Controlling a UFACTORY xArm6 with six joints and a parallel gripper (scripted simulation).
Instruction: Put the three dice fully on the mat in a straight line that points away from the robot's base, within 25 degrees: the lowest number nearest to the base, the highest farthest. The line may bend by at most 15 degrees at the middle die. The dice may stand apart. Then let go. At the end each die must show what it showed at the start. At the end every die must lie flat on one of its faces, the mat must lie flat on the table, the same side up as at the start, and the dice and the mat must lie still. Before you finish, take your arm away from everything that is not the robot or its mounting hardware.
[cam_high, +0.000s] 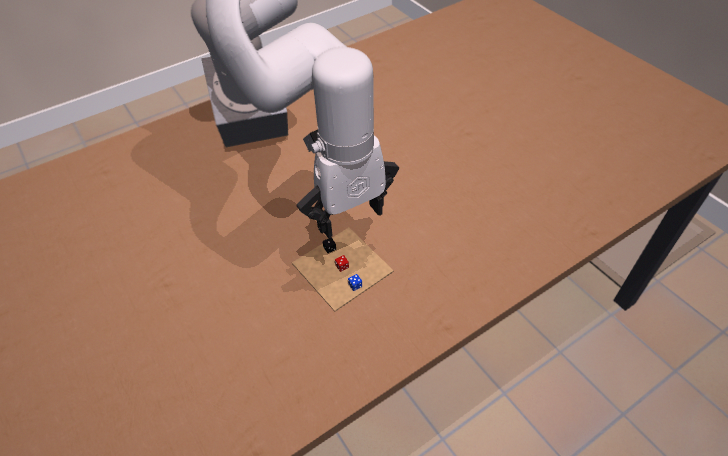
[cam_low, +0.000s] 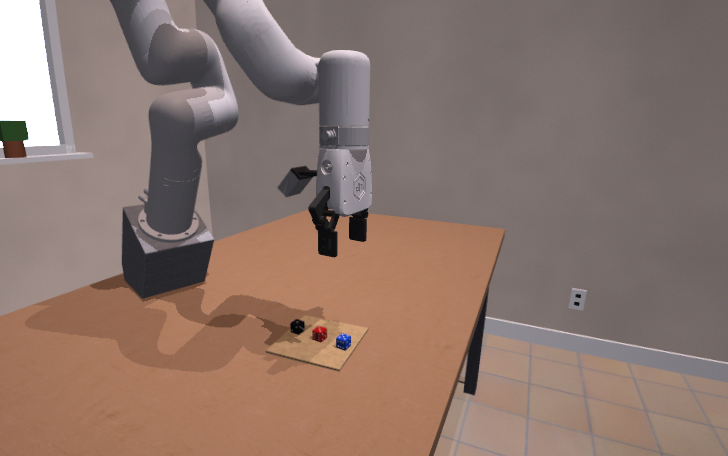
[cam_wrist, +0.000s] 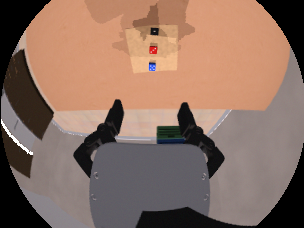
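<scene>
Three little dice sit on the tan mat (cam_high: 335, 301) (cam_low: 333, 359) (cam_wrist: 167, 62), which lies flat on my bench (cam_high: 510, 134) (cam_low: 268, 408) (cam_wrist: 75, 75). Going left to right in the exterior view, my dark base block (cam_high: 252, 130) (cam_low: 171, 271) comes first, by the bench's left edge. Next is the black die (cam_high: 329, 245) (cam_low: 297, 326) (cam_wrist: 154, 31), nearest my base, with what looks like one dot on top. The red die (cam_high: 341, 263) (cam_low: 319, 333) (cam_wrist: 153, 50) is in the middle and shows three on top. Last is the blue die (cam_high: 355, 281) (cam_low: 343, 341) (cam_wrist: 152, 66), farthest from my base and closest to the bench's right edge. It has lots of dots on top, too small for me to count surely. They make a nearly straight row, with gaps between them. My fingers (cam_high: 354, 224) (cam_low: 342, 247) are wide apart, holding nothing, up above the bench and touching no dice.
</scene>
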